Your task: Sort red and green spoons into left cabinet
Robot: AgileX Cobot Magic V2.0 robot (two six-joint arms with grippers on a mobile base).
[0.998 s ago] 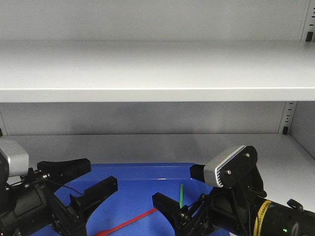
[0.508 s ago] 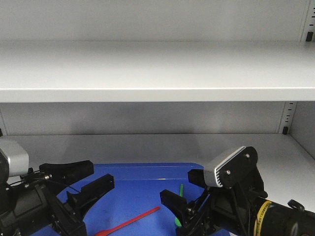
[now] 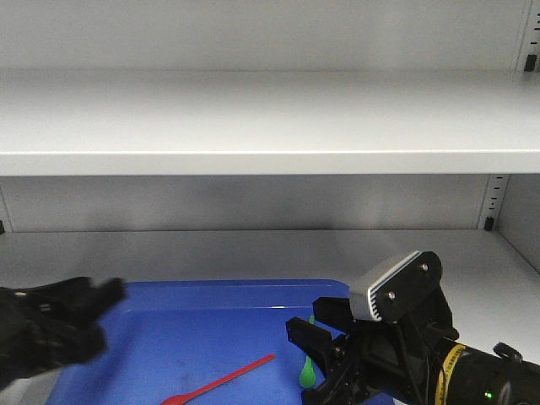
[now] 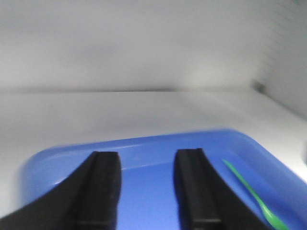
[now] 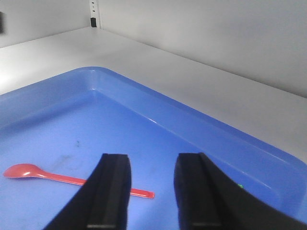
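The red spoon lies flat on a blue tray, bowl toward the front; in the right wrist view the red spoon runs behind the left finger. The green spoon lies at the tray's right, just under my right gripper, which hangs open and empty. The green spoon also shows right of my left gripper, open with only tray between its fingers. In the front view my left gripper is blurred at the tray's left edge. The left cabinet's grey shelves fill the background.
The tray sits on the lower shelf under an upper shelf. A slotted upright stands at the back right, with the cabinet's side wall beside it. The tray's raised rim rings both spoons.
My left arm has swung left and is now motion-blurred. The right gripper has partly closed above the green spoon. The red spoon has not moved.
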